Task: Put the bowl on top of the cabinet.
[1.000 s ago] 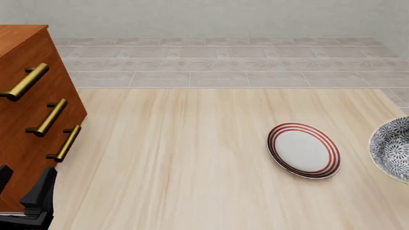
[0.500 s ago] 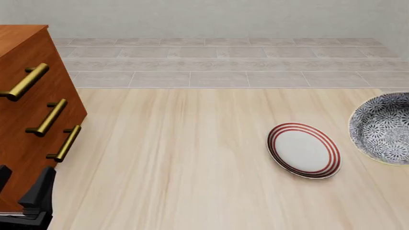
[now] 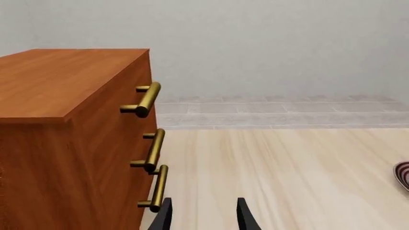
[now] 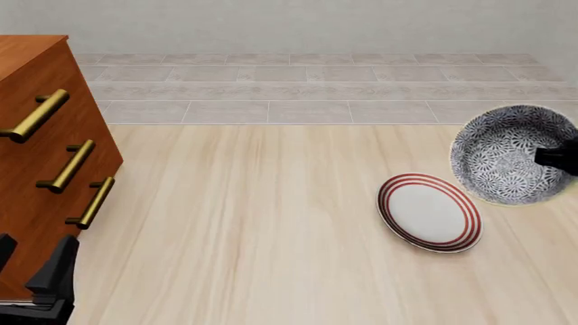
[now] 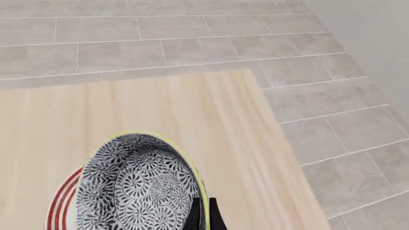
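One bowl point(image 4: 510, 154), held up off the table point(image 4: 271, 237) at far right, just beyond the one red-ringed plate point(image 4: 429, 212). R gripper point(image 5: 202, 215) pinches its rim, fingers pressed on it. One cabinet point(image 4: 40, 156), 3 brass handles point(image 4: 68, 166), far left. L gripper point(image 3: 203, 215) near cabinet, fingers spread, holding nothing.

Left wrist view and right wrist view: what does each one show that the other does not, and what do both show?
Only the left wrist view shows the cabinet with its brass handles and the open left tool. Only the right wrist view shows the bowl, with the right tool shut on its rim. Both show the wooden table, the plate's red-ringed edge and the grey tiled floor.
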`<state>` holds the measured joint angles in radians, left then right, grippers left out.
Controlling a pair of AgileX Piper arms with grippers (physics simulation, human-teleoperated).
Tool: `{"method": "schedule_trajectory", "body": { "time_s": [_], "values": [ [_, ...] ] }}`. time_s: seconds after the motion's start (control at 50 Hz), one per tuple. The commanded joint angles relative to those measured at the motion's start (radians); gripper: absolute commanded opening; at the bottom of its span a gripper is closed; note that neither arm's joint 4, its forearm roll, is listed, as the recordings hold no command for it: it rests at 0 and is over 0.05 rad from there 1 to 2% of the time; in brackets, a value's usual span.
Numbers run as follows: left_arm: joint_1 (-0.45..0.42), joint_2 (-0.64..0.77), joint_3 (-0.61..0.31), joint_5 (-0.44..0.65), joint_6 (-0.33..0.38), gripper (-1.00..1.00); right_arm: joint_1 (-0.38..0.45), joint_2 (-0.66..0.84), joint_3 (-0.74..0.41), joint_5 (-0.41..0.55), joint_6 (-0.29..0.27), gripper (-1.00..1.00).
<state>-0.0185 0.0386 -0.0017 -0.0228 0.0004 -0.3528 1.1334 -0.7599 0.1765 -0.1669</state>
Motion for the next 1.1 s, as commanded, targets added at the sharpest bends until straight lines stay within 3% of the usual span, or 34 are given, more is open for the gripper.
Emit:
{"method": "schedule_trajectory", "body": {
  "time_s": [0.02,0.36,0.6,1.1],
  "values": [
    [-0.001,0.001,0.000,0.002,0.003,1.00,0.108,0.057,-0.049,-0.024,-0.001,-1.00],
    [0.002,0.028,0.001,-0.021,0.005,1.00,0.237,0.128,-0.104,-0.043,-0.010,-1.00],
    [0.002,0.017,0.000,-0.013,0.002,1.00,0.353,0.200,-0.171,-0.058,0.018,-1.00],
    [-0.003,0.016,0.001,-0.009,0.002,1.00,0.522,0.345,-0.277,-0.099,-0.025,-1.00]
  ]
}}
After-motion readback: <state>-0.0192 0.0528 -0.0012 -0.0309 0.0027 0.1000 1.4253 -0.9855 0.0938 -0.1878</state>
